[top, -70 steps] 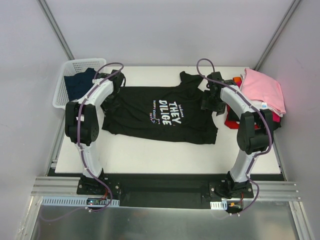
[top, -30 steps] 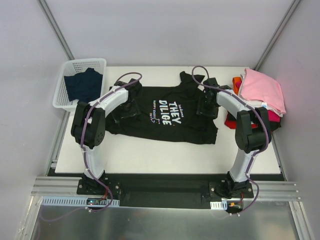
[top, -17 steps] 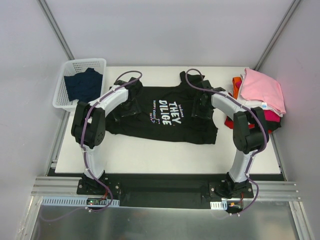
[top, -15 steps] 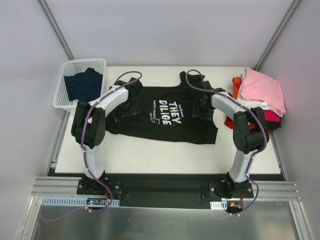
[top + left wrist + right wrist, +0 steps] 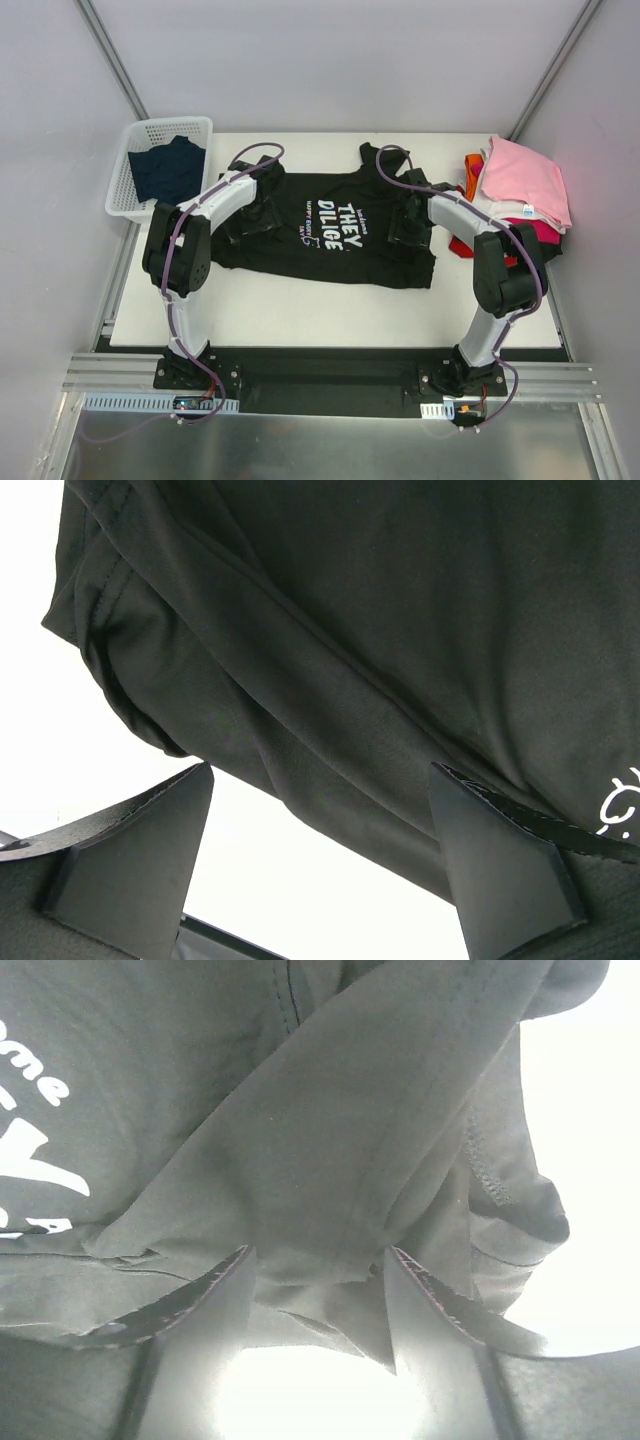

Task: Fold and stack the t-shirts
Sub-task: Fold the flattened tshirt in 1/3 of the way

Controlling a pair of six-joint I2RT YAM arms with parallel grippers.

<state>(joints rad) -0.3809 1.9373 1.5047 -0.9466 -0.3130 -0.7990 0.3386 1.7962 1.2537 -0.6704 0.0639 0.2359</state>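
A black t-shirt with white lettering lies spread flat mid-table, also filling the left wrist view and the right wrist view. My left gripper hovers low over its left edge, jaws wide open, with the hem and bare white table between the fingers. My right gripper sits on the shirt's right side. Its fingers stand partly apart, open, straddling a raised fold of black cloth. More t-shirts are piled at the right: pink on top, orange, red and magenta below.
A white basket at the back left holds a dark navy t-shirt. The white table shows bare in front of the black shirt. Grey walls close in on both sides.
My left arm swung right over the shirt's left edge, then held still. My right gripper slid toward the near side along the shirt's right part. The black shirt has not visibly shifted.
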